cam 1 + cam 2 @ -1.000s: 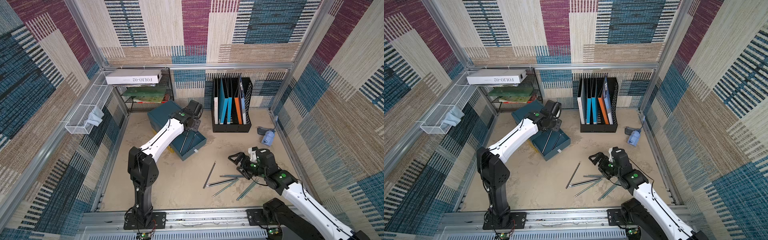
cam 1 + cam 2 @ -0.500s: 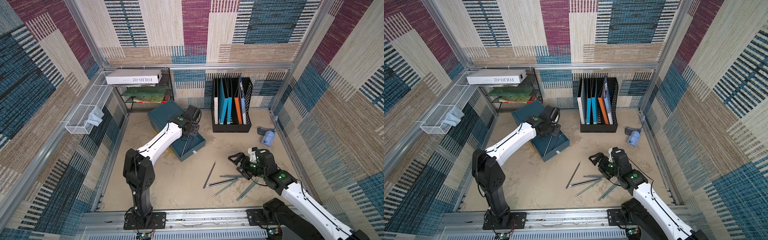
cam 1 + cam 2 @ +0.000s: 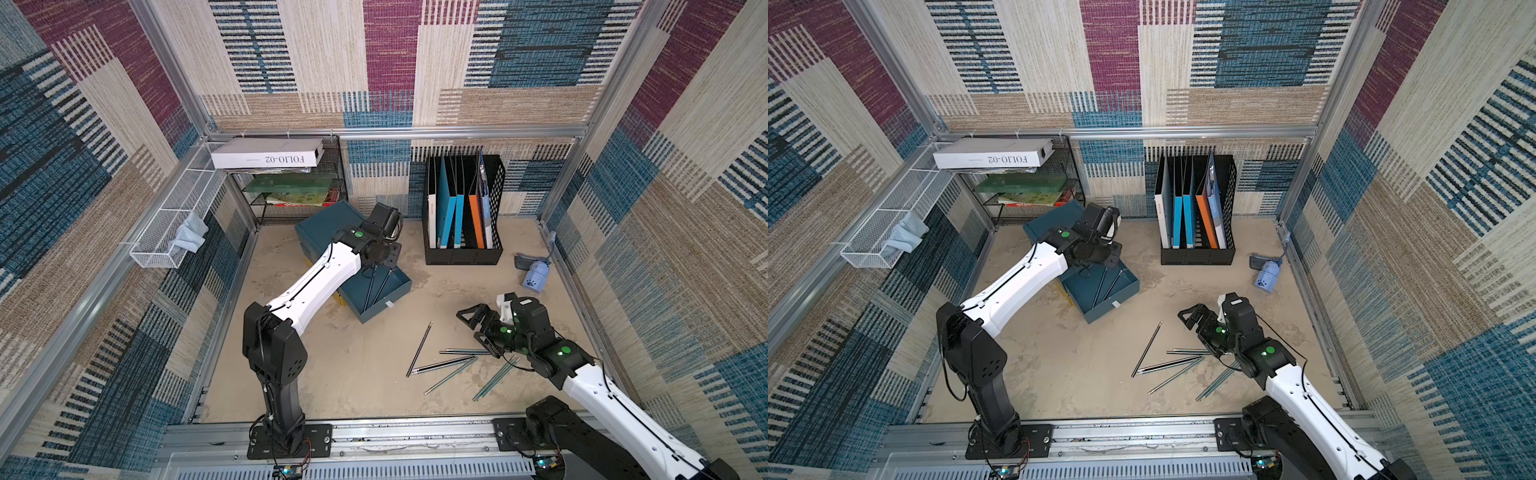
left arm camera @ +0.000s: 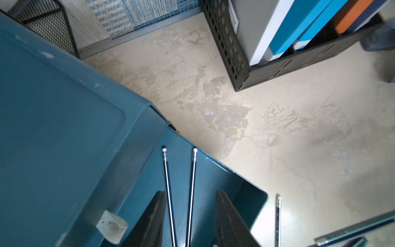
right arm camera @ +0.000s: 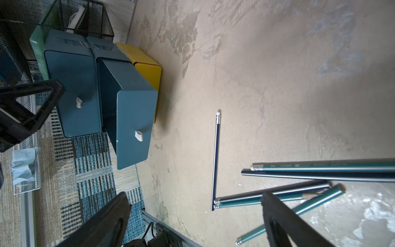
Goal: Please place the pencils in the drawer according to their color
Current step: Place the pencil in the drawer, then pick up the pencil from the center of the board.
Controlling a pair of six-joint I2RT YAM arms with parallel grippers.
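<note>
In both top views my left gripper [image 3: 376, 262] hangs over the pulled-out teal drawer [image 3: 395, 291] of the small cabinet [image 3: 328, 226]. Its jaws stand open in the left wrist view [image 4: 189, 192]. Two black pencils [image 4: 193, 181] lie on the drawer floor between the fingers, touching neither. Several more pencils, black [image 3: 420, 348] and teal [image 3: 496, 377], lie scattered on the floor at front right. My right gripper [image 3: 478, 330] hovers open just above them [image 5: 195, 194], holding nothing. A yellow drawer [image 5: 147, 64] sits shut below the teal one.
A black file holder [image 3: 461, 253] with folders stands at the back. A small blue sharpener [image 3: 534, 278] lies by the right wall. A wire shelf [image 3: 299, 195] with books and a white box [image 3: 266, 156] fills the back left corner. A white wire basket [image 3: 174, 224] hangs on the left wall.
My left gripper has stayed over the drawer and its jaws have opened, leaving a black pencil lying in the drawer. The right arm has not moved.
</note>
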